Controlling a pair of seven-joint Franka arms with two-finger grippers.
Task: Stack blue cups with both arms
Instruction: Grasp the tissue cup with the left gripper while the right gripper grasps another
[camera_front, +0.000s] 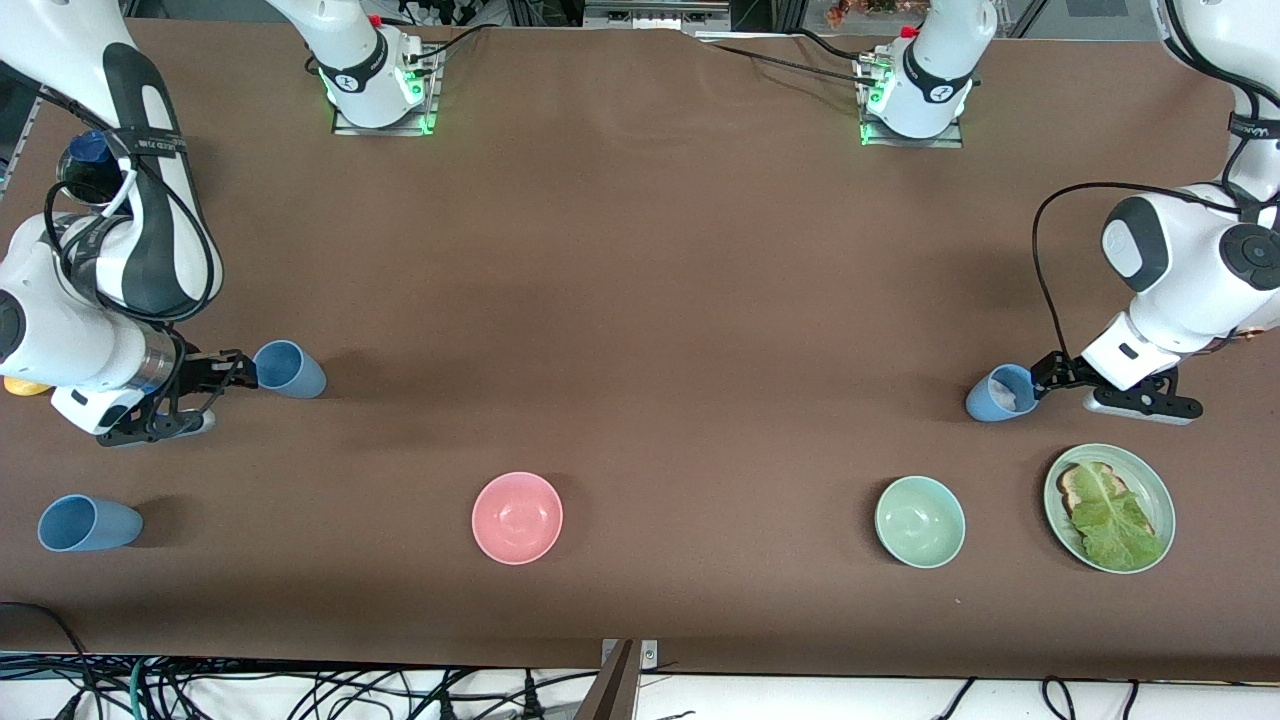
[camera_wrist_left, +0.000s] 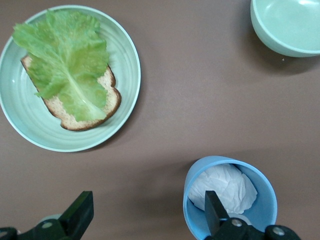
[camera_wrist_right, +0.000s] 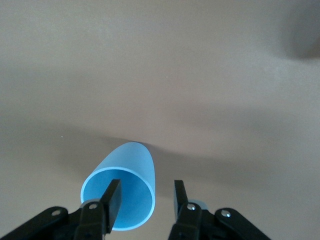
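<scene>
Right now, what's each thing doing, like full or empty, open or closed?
Left gripper: jaws open, above white-filled cup.
Right gripper: jaws open, above second cup's wall.
White-filled cup: unstacked.
Second cup: empty.
Lone cup: empty, untouched.
Pink bowl: empty.
Green bowl: empty.
Plate: bread under lettuce.

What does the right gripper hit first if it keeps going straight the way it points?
Probably the rim wall of the empty blue cup: the right gripper is still above it, no finger inside. Past it, only bare table.

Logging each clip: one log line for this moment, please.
right gripper: above rim of empty blue cup | left gripper: open, above white-filled blue cup | third blue cup: untouched | stacking: not started
</scene>
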